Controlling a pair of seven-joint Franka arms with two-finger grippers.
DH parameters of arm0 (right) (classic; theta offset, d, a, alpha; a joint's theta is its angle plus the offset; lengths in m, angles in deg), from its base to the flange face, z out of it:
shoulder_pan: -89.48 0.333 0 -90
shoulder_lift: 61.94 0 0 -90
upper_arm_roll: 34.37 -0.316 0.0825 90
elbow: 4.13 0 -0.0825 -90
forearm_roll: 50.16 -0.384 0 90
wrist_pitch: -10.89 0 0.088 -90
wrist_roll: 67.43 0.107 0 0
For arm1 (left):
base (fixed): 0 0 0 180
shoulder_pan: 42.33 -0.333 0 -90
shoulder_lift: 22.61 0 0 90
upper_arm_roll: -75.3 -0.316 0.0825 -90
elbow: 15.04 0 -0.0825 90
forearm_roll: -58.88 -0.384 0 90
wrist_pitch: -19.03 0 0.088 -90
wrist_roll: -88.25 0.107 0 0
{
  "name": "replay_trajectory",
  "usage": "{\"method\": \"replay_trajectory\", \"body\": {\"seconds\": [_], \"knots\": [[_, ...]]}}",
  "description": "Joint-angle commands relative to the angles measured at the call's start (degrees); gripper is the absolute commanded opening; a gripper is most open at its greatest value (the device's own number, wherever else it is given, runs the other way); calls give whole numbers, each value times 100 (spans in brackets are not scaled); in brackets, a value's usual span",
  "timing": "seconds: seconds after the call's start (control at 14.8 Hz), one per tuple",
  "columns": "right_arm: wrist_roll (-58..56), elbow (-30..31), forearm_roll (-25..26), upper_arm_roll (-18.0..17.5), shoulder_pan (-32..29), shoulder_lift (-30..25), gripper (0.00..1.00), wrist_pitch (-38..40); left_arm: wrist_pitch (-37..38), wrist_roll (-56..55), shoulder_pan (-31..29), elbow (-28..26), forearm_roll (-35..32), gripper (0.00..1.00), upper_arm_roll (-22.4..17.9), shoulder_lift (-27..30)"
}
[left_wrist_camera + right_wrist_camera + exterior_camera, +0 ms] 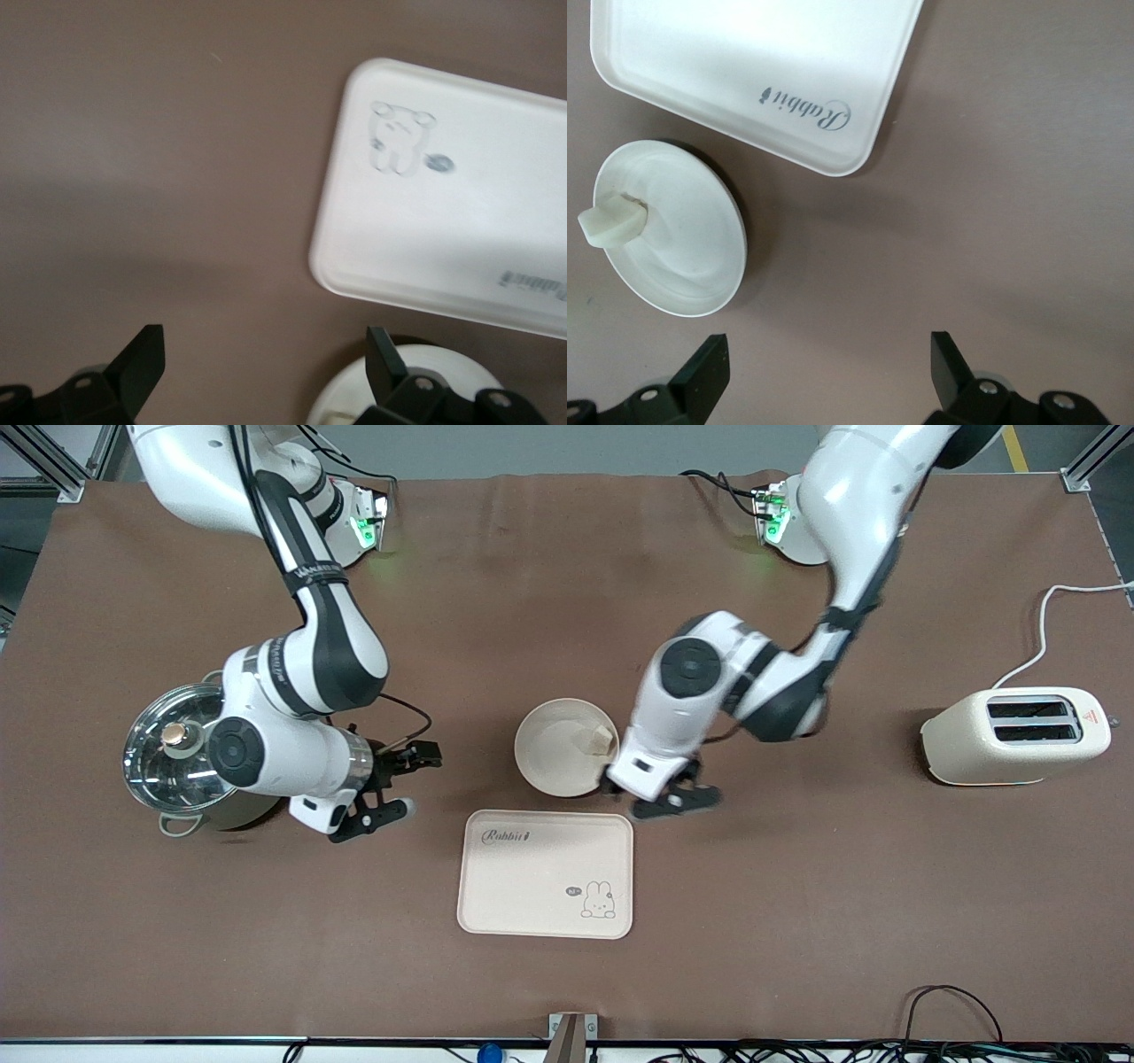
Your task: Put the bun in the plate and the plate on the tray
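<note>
The round cream plate (551, 755) lies on the brown table, farther from the front camera than the tray (532, 886). The pale bun (603, 737) lies in the plate near its rim on the left arm's side. My left gripper (653, 794) is open and raised beside that rim, holding nothing. In the left wrist view one of its fingers (383, 361) stands at the plate's (341, 405) edge, with the tray (461, 239) ahead. My right gripper (390, 784) is open and empty over bare table beside the pot. Its wrist view shows the plate (691, 257), bun (609, 222) and tray (726, 62).
A steel pot with a glass lid (175, 757) stands at the right arm's end, close to the right gripper. A cream toaster (1014, 735) with a white cord stands toward the left arm's end. Cables lie along the front edge.
</note>
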Motion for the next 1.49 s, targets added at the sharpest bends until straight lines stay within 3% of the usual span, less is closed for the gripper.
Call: {"method": "replay_trajectory", "body": {"seconds": [0.0,0.27,0.47,0.68,0.81,0.88,1.15,1.29,1.42], "knots": [[120,-23,-320,32,156,158,100,-127,611,672,-422,-143,20,100,72,573],[156,29,-698,32,542,465,99,-530,1383,1639,-985,-143,389,100,72,1267],[156,126,-918,32,798,676,90,-883,2025,2333,-1135,-126,784,100,-112,1803],[86,135,-1094,32,973,887,82,-1050,2517,3639,-1118,-205,1643,100,-997,2436],[77,127,-1103,6,1009,1019,77,-1068,2669,4545,-1013,-222,1970,100,-1744,2787],[76,127,-1103,-55,1000,1037,74,-1085,2686,4837,-1021,-283,1989,100,-1913,2963],[76,118,-1112,-152,1000,1186,67,-1147,2818,4919,-1013,-740,1805,100,-2020,3684],[76,135,-1112,-258,1000,1230,63,-1331,2827,4928,-916,-750,1385,100,-1959,3817],[85,135,-1112,-293,1000,1266,57,-1349,2809,4954,-942,-750,1417,100,-1950,3835]]}}
